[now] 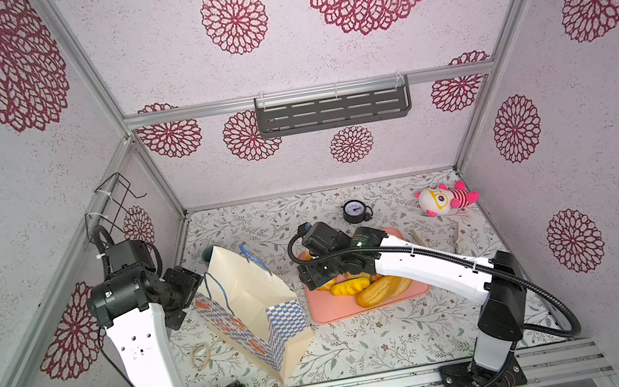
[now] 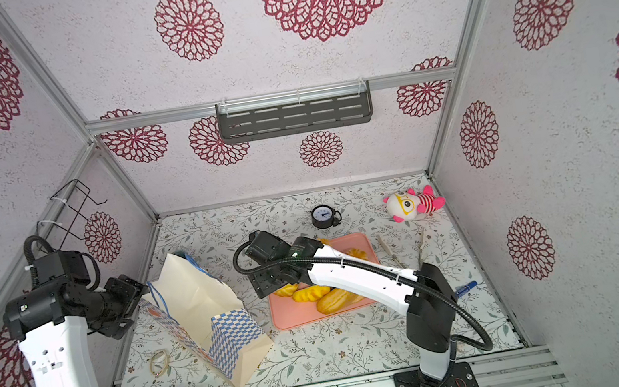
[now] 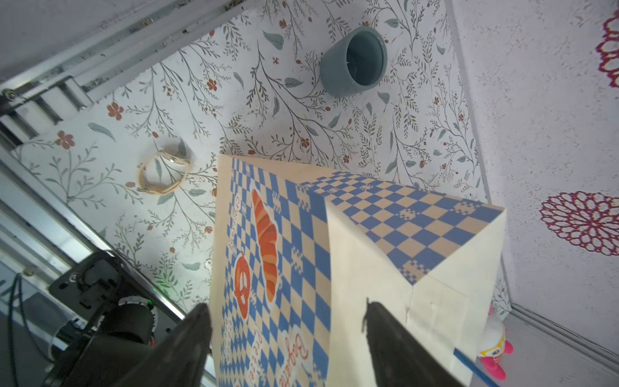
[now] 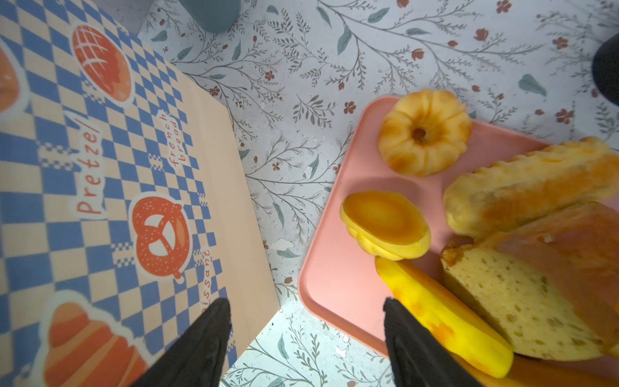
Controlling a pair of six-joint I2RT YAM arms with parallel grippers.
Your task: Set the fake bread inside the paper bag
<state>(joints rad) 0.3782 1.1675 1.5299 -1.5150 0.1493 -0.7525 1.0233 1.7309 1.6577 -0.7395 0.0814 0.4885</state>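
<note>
Find the bread [image 1: 382, 290] heaped on the tray [image 1: 330, 309], just right of the bag [image 1: 248, 292] and apart from it; no piece visible inside the standing, open-mouthed bag. Note the right gripper [image 4: 304, 303] slack and empty, jaws parted over the gap between bag and tray, near the ring cake [image 4: 424, 132] and bun [image 4: 385, 224]. Note the left gripper [image 3: 288, 311] spread astride the bag's checkered corner; cannot tell whether touching paper. Expect light, glossy, probably squashy pieces, apt to slip: pinch the ring cake across its fluted sides. Treat the bag as flimsy, easily tipped.
</note>
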